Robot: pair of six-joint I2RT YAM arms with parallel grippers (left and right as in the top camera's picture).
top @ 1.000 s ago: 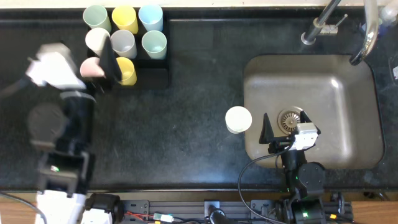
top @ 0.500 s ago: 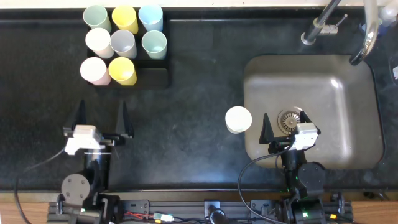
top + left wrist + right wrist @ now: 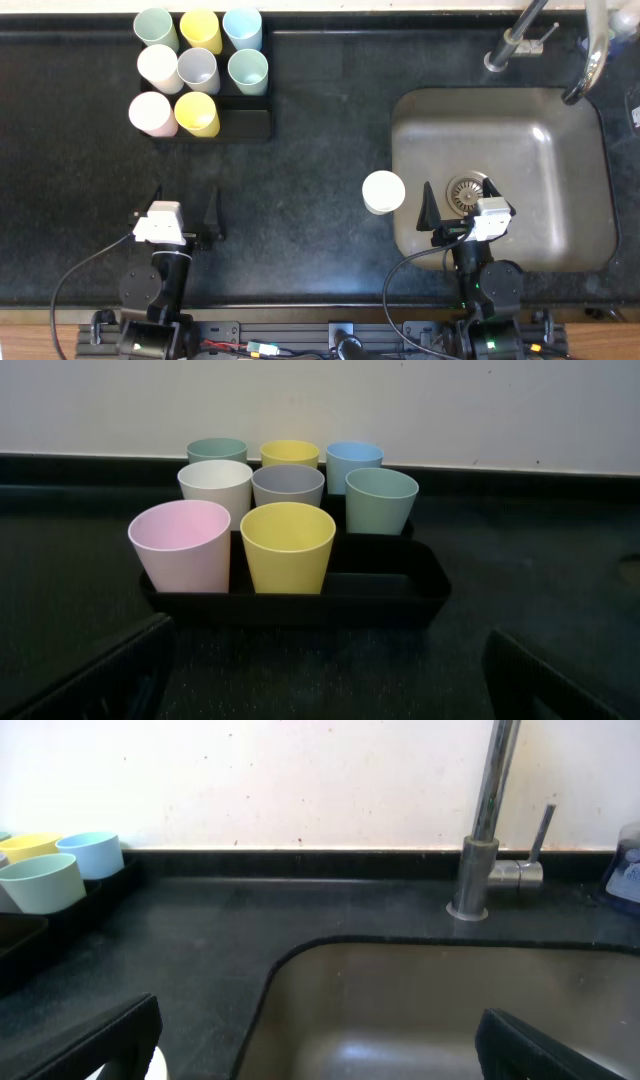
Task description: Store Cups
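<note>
A black tray at the back left of the counter holds several pastel cups standing upright, among them a pink cup and a yellow cup in its front row. The left wrist view faces the tray with the pink cup and the yellow cup nearest; the front right slot is bare. A lone white cup stands on the counter by the sink's left rim. My left gripper is open and empty, well in front of the tray. My right gripper is open and empty, just right of the white cup.
A steel sink takes up the right side, with a faucet behind it, also seen as the faucet in the right wrist view. Dark counter lies between the tray and the sink.
My left gripper has let go of the pink cup, which now stands upright in the tray, and has pulled back toward the front edge. The right arm has not moved.
</note>
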